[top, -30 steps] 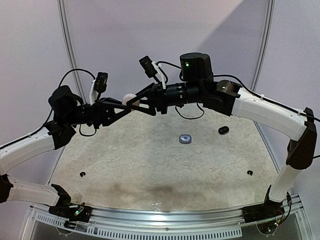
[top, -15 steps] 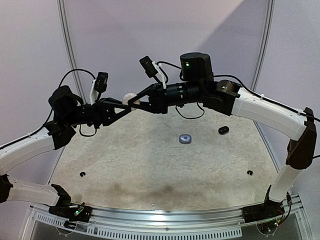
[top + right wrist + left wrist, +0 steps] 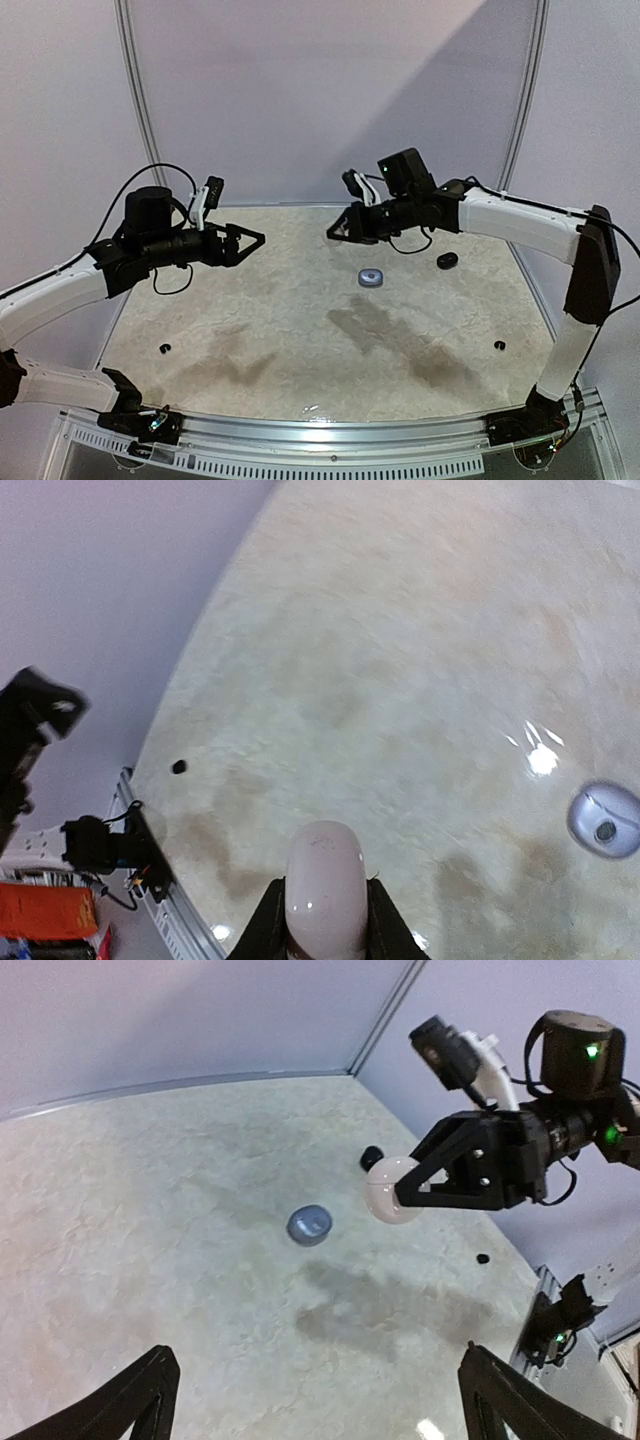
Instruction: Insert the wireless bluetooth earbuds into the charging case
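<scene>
My right gripper (image 3: pixel 325 888) is shut on a white pebble-shaped charging case (image 3: pixel 325 865), closed and held in the air above the table. The left wrist view shows that same case (image 3: pixel 392 1189) at the tip of the right gripper, above the far side of the table. My left gripper (image 3: pixel 258 240) stands wide open and empty, its fingers (image 3: pixel 135 1400) at the bottom corners of its own view, facing the right gripper (image 3: pixel 334 231) across a gap. The earbuds do not show in any view.
A closed grey-blue case (image 3: pixel 372 278) lies on the table below the right gripper. A black case (image 3: pixel 447 261) lies further right. Small black dots (image 3: pixel 165 348) (image 3: pixel 499 345) sit near the table's left and right sides. Straight rails stand behind.
The left gripper let go of the white case and opened. The right gripper closed on it. The two arms drew apart and came lower, the right one carrying the case.
</scene>
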Controlling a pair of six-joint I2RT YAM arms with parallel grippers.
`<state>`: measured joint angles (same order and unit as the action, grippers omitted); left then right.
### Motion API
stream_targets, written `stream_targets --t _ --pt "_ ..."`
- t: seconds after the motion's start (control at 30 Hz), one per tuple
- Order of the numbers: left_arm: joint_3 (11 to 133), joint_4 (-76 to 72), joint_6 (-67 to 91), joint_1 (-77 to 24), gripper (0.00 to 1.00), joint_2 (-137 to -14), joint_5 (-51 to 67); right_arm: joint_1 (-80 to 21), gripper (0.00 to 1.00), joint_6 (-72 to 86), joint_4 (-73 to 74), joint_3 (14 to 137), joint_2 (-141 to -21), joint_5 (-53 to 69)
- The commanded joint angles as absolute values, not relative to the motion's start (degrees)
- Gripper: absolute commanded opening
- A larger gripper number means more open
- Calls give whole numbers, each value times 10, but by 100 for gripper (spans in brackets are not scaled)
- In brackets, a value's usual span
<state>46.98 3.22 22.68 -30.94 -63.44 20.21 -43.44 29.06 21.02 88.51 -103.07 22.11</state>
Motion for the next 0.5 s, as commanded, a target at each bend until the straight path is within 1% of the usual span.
stream_targets --t 0.0,0.1,0.37,0.43,0.47 --pt "483 116 180 -299 99 -630 140 -411 0 397 221 823 -1101 268" --pt "482 125 173 -296 99 -629 134 -408 0 397 209 825 -1143 305" --pt "483 112 174 -281 99 -641 138 -391 1 390 233 839 -1229 353" --pt "484 108 174 -277 99 -645 139 -390 4 386 244 843 -1243 355" --pt "484 106 174 -275 99 -645 139 -388 9 384 249 845 -1247 355"
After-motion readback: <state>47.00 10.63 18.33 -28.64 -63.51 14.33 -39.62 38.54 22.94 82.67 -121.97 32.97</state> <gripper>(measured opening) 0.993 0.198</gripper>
